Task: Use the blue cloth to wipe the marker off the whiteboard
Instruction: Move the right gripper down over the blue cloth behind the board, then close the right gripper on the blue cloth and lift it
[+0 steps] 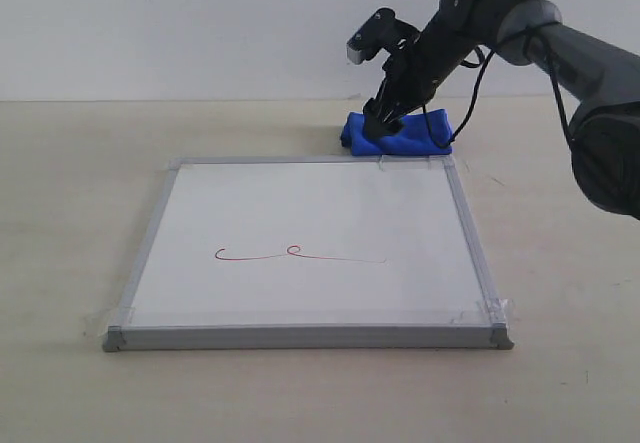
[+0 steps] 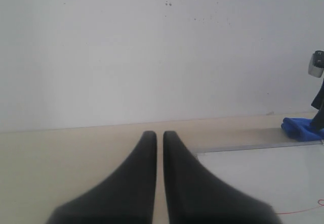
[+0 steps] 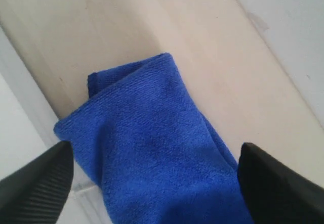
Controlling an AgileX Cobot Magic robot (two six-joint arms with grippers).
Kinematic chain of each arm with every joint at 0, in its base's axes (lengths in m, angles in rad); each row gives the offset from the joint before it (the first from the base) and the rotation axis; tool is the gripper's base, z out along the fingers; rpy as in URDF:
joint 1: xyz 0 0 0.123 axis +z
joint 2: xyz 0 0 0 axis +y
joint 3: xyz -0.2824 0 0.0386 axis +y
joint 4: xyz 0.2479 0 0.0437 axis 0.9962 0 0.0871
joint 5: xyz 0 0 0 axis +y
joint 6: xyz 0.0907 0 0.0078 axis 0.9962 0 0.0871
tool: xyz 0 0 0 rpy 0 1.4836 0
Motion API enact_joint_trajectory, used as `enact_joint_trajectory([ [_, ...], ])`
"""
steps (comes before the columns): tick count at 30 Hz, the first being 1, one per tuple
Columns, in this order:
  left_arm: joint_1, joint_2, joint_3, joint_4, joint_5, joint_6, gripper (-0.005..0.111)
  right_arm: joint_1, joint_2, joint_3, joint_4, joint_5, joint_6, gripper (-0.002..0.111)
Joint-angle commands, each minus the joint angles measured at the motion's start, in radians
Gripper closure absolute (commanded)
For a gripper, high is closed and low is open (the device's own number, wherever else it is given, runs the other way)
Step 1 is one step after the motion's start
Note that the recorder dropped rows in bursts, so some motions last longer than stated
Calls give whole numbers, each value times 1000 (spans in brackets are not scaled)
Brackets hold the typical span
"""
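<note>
The whiteboard [image 1: 300, 213] lies flat in the middle of the table, with the red marker line [image 1: 300, 256] across its lower middle. The blue cloth [image 1: 410, 136] sits rumpled on the table just behind the board's far right edge. My right gripper [image 1: 381, 125] is down over the cloth's left part, open, its two fingers straddling the cloth [image 3: 152, 148]; touch cannot be told. My left gripper [image 2: 159, 135] is shut and empty, out of the exterior view. It faces the board's corner [image 2: 263, 173] and the distant cloth [image 2: 302, 128].
The board's silver frame [image 1: 140, 258] has clear tape at its corners. Bare beige table surrounds it, and a white wall [image 1: 200, 23] closes the back. The right arm [image 1: 560, 53] reaches in from the upper right.
</note>
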Motion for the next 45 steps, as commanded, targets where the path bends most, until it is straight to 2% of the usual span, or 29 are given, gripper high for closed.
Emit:
enact_joint_trajectory([
  [1, -5, 3, -1, -6, -1, -9, 102, 1, 11, -6, -52, -31, 11, 28],
  [18, -5, 3, -1, -6, -1, -9, 102, 1, 80, -6, -90, -95, 71, 28],
  [25, -5, 3, -1, -6, -1, -9, 102, 1, 80, -6, -120, -56, 91, 29],
  [32, -5, 3, -1, -6, -1, -9, 102, 1, 73, -6, -125, -14, 91, 50],
  [42, -5, 3, -1, -6, -1, -9, 102, 2, 67, -6, -133, 33, 53, 108],
  [45, -5, 3, -1, -6, -1, -9, 102, 2, 63, -6, -112, 37, 44, 108],
])
